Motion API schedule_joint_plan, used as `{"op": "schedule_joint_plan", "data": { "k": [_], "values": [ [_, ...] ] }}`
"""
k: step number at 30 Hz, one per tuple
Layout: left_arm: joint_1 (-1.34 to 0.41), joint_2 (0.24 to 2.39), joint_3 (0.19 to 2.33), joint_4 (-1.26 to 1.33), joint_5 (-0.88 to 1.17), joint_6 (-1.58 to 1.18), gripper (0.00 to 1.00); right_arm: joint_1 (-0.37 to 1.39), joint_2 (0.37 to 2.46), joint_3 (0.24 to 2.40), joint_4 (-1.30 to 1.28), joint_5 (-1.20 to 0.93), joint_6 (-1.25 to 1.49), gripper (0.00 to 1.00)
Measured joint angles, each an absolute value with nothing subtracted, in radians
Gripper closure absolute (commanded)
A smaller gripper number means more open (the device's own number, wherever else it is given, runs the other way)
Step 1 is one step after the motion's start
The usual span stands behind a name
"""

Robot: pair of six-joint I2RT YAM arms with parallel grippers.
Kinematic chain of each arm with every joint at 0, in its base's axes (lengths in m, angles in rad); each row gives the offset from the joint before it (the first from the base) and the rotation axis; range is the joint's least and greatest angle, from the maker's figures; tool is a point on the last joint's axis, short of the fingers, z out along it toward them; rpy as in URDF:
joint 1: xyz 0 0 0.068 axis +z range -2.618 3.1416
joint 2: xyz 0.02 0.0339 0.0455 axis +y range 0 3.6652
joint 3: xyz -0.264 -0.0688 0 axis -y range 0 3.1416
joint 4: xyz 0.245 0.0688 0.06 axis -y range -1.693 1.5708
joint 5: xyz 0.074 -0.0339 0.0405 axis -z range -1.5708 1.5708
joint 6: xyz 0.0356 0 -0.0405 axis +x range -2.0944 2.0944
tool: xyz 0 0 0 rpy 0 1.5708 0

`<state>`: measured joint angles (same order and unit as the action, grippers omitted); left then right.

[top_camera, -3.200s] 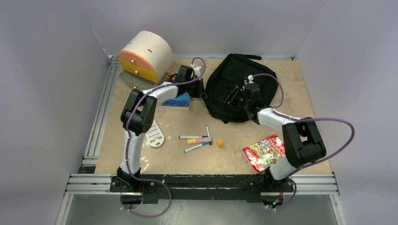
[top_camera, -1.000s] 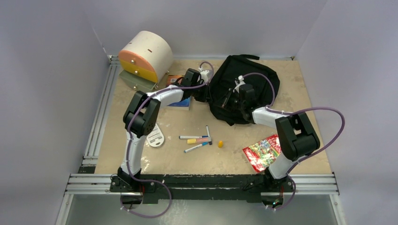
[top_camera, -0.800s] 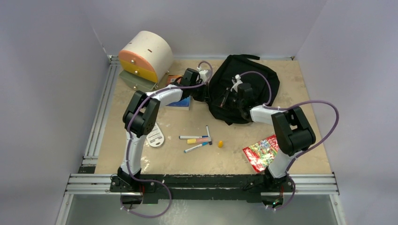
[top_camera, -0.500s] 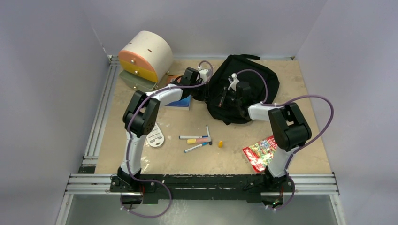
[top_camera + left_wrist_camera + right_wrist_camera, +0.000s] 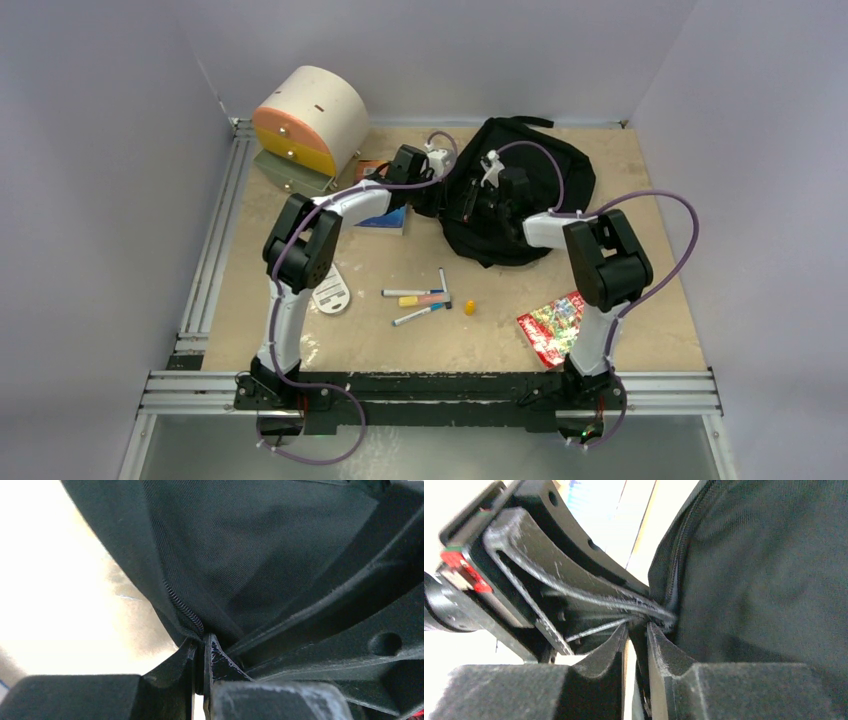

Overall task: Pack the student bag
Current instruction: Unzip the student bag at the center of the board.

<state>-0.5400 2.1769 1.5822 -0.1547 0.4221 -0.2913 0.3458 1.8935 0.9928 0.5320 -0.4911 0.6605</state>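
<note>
"Lying where, the student bag?"
"Slumped at the far middle of the table, with both claws at its left edge."
"Left gripper?"
"Pinched together on the bag's fabric, right by the zipper."
"Right gripper?"
"Fingers slightly apart, tips at the same seam, just beside the left one's."

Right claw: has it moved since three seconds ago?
Yes: the right claw shifted left across the large black fabric backpack, toward the cream-and-orange cylindrical drawer box.
</note>
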Motion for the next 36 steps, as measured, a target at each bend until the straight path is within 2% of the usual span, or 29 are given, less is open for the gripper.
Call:
{"op": "schedule_joint_plan", "data": {
  "k": [4,7,10,17,36],
  "values": [
    [-0.547,2.177,1.585,-0.16,0.431,-0.292,1.0,0.346,1.894,1.0,0.526,-0.492,0.653,0.78],
    [-0.546,2.177,1.585,-0.165,0.431,-0.291,1.0,0.346,1.895,1.0,0.527,-0.492,0.651,0.93],
    [-0.546,2.177,1.585,-0.167,0.431,-0.291,1.0,0.346,1.895,1.0,0.529,-0.492,0.646,1.0],
    [-0.546,2.177,1.586,-0.172,0.43,-0.292,1.0,0.346,1.89,1.0,0.517,-0.479,0.641,1.0],
    [-0.562,2.177,1.592,-0.182,0.411,-0.295,1.0,0.347,1.646,0.93,0.305,-0.175,0.566,1.0]
  ]
}}
